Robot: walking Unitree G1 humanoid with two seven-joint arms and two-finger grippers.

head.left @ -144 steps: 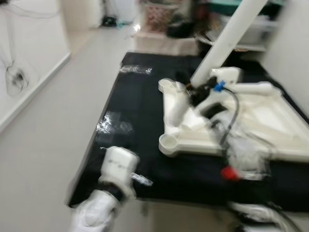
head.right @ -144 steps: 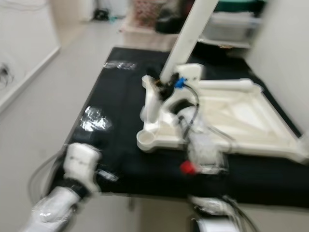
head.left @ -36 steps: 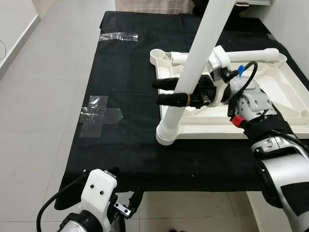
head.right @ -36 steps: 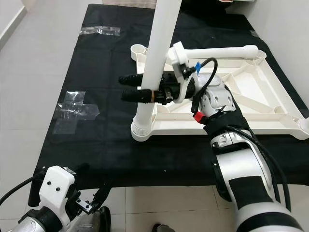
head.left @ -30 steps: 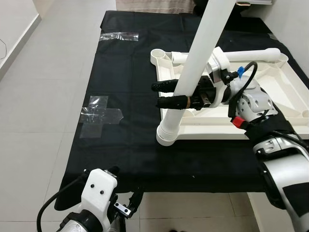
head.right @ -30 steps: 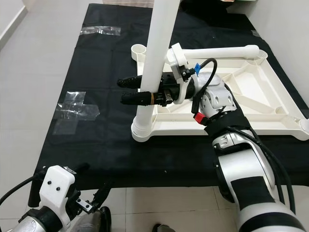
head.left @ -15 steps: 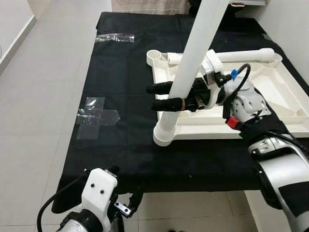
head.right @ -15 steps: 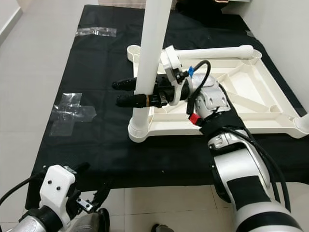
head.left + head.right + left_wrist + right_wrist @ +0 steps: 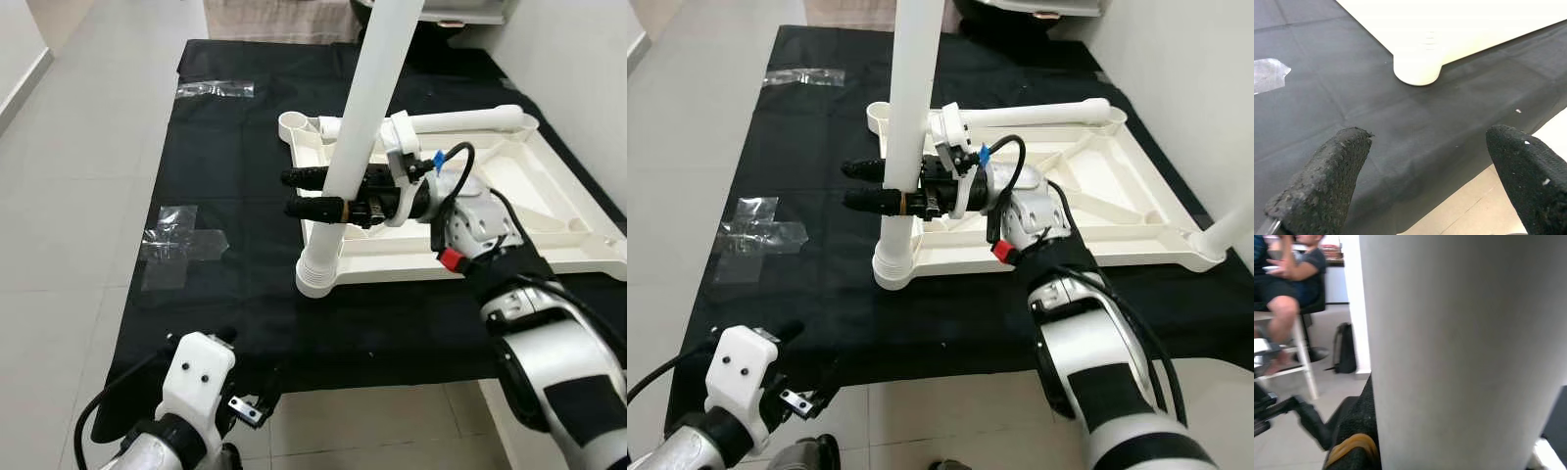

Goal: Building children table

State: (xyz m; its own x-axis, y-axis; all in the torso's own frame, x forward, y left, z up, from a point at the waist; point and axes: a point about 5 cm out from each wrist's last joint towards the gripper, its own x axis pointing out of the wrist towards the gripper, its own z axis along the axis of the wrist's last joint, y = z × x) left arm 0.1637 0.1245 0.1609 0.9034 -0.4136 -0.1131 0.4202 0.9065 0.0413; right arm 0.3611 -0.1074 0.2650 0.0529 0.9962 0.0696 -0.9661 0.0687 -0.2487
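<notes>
Left eye view, table: the white tabletop (image 9: 549, 196) lies upside down on a black cloth (image 9: 225, 147) spread over a work table, ribs facing up.
Left eye view, leg: a white table leg (image 9: 358, 127) stands upright in the near-left corner socket of the tabletop, its ribbed foot end seated there.
Left eye view, second leg: another white leg (image 9: 460, 119) lies flat along the far edge of the tabletop.
Left eye view, right gripper: the right gripper (image 9: 299, 193) reaches in from the tabletop side, its two black fingers clamped on either side of the upright leg, low down.
Left eye view, tape: clear tape patches (image 9: 176, 240) are stuck on the cloth, left of the tabletop.
Right eye view, left gripper: the left gripper (image 9: 798, 377) hangs low at the near edge of the cloth, well apart from the tabletop.
Left wrist view: the two black fingertips (image 9: 1327, 176) stand wide apart with nothing between them; beyond them is the socketed corner (image 9: 1418, 63) on the cloth.
Right wrist view: the leg (image 9: 1459, 352) sits right up against the camera; a seated person (image 9: 1288, 279) shows behind, blurred.
Writing: no brand or label that I can read, though the views may be too coarse for small print.
</notes>
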